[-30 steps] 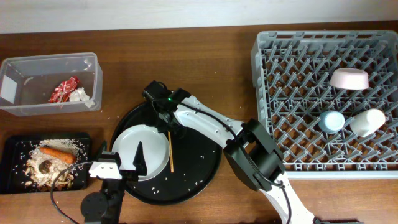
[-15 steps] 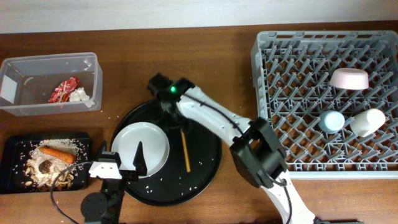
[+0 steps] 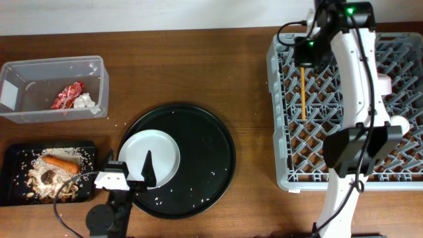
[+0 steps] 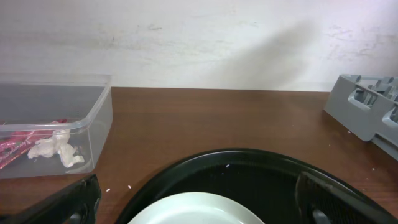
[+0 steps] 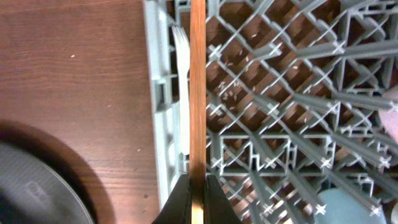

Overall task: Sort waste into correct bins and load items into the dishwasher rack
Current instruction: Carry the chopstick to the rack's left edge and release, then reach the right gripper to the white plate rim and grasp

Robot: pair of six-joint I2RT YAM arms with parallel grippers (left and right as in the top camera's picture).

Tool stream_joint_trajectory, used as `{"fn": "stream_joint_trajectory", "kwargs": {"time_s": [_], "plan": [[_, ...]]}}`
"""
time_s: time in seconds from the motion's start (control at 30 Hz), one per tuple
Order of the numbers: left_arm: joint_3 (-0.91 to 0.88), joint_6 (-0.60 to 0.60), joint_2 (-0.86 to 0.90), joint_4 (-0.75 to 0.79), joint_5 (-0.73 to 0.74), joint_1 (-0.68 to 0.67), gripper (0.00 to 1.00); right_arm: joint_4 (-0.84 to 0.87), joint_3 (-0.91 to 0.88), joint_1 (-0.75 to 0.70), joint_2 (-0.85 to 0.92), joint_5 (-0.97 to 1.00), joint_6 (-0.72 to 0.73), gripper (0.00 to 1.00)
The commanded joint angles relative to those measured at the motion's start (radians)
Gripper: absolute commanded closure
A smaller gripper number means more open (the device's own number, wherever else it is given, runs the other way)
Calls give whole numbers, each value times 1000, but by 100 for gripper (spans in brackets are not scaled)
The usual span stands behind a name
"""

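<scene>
Overhead, our right gripper (image 5: 198,190) pinches the stick (image 3: 303,96) at the rack's (image 3: 281,132) left edge; left gripper (image 4: 198,200) spread; wrapper (image 3: 68,94) in tub (image 3: 53,63).

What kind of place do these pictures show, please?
Probably a test bench set up as a dish-clearing station, not a real kitchen: a grey dishwasher rack on a wooden table, a clear tub holding a red wrapper, and a black tray of food scraps.

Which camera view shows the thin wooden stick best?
The right wrist view: the wooden stick runs up the whole picture, pinched between the right fingers over the dishwasher rack. The overhead view shows it only as a thin line over the rack. The left wrist view does not show it.
</scene>
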Motion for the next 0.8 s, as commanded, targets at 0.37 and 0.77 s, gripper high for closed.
{"fn": "stream_joint_trajectory", "kwargs": {"time_s": [0.37,0.77], "plan": [[-8,-13,-6,0,-8,-5,1,95,-157,8,58,-46,30,51],[-8,-13,-6,-1,-7,-5,1,7,-170,406,-12,-228,42,1]]}}
